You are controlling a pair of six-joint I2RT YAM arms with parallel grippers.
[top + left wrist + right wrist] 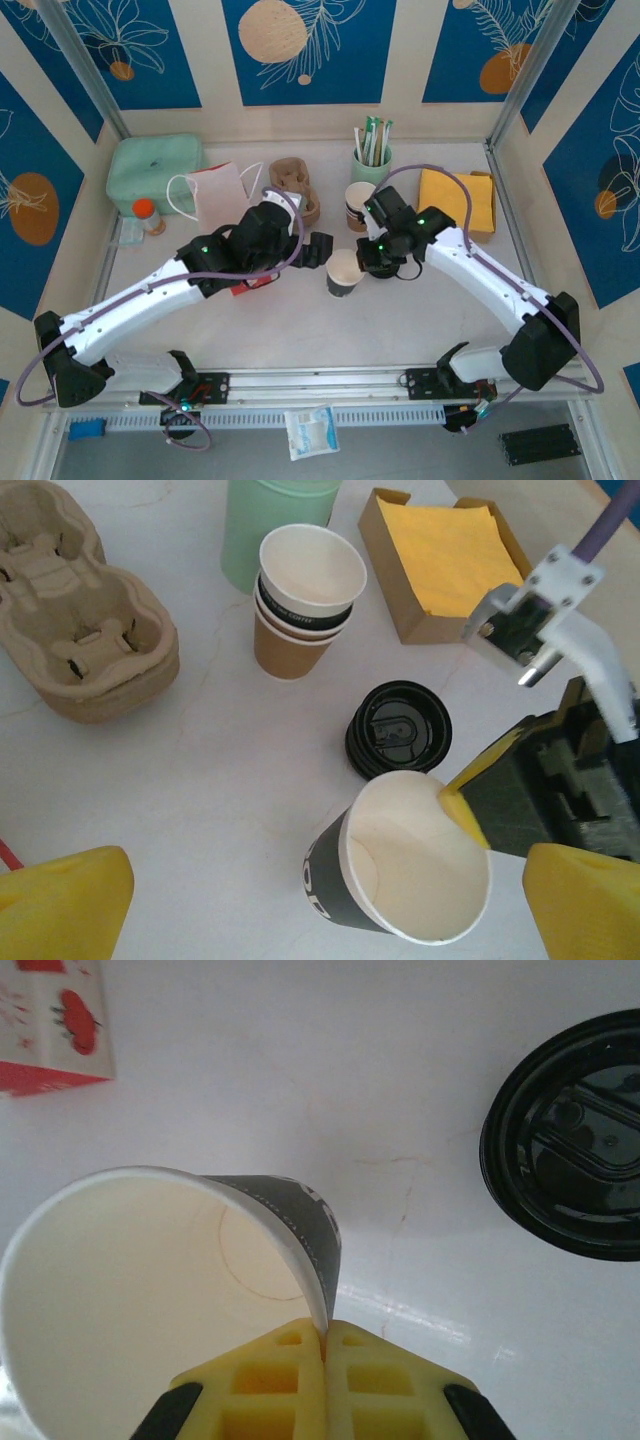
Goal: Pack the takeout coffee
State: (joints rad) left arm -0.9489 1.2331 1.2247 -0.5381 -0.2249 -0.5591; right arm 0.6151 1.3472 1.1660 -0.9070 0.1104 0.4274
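Pinching the rim of the lidless dark paper cup (150,1290) with the right claw (324,1335), clenched at its three o'clock. Held in the air above the white surface (300,1060), just beside stacked black round plastic lids (570,1150) at two o'clock. Hovering the left claw (320,250) released, near the cup's ten o'clock from above.

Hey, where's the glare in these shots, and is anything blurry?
Right wrist view: a glare streak on the table beside the paper cup, which looms distorted up close. Left wrist view: on the left gripper, the yellow fingers blur at the bottom corners, while the black lids are sharp. Top view: even light, faint shadows, no strong glare.
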